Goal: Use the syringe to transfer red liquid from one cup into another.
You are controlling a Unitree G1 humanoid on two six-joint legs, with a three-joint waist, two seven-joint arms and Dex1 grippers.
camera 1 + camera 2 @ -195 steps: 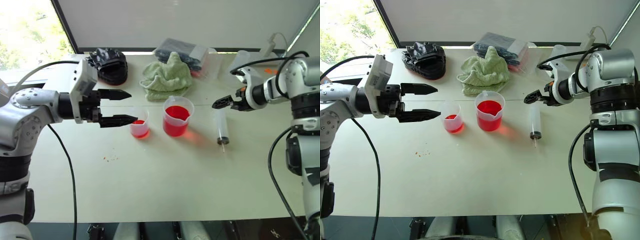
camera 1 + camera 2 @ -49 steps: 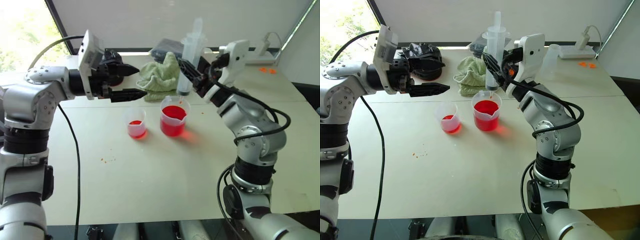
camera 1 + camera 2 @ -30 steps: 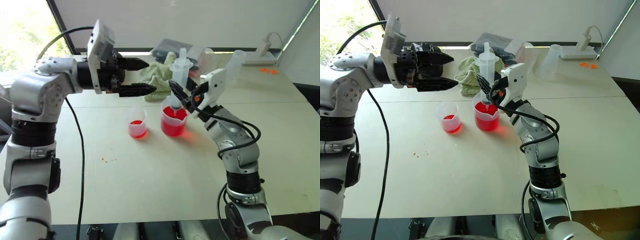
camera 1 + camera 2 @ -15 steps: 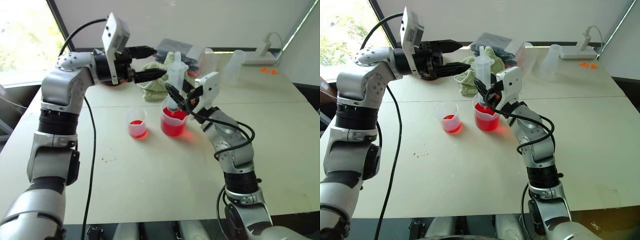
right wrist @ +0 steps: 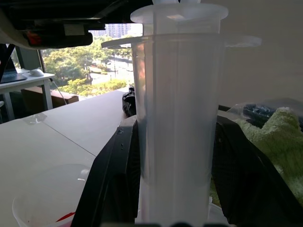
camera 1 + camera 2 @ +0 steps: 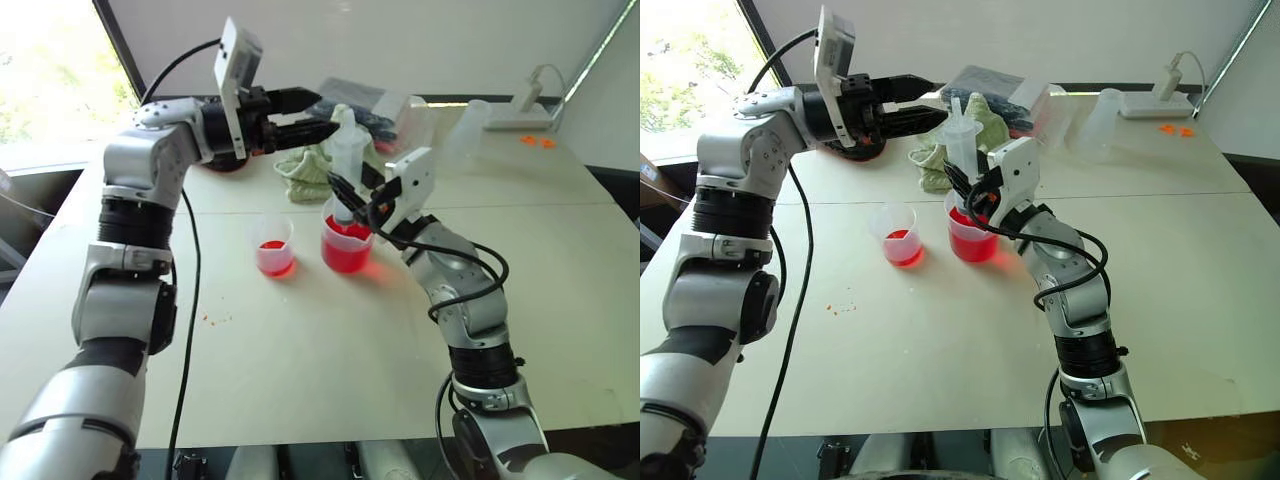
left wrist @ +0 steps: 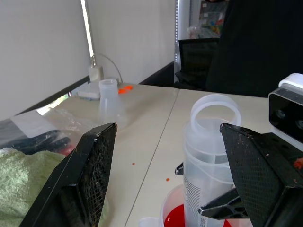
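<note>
Right gripper (image 6: pixel 970 190) jaws pinch syringe (image 6: pixel 962 150) upright, tip in beaker (image 6: pixel 972 232). Left gripper (image 6: pixel 315 115) jaws spread beside plunger. Risk: an off-centre pull tilts syringe, tipping beaker.

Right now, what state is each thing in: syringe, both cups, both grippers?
syringe: upright, tip down in the beaker, plunger pushed in
beaker: upright, part full of red liquid
small cup: upright, a little red liquid at the bottom
right gripper: shut on the syringe barrel
left gripper: open, level, beside the plunger top
</note>
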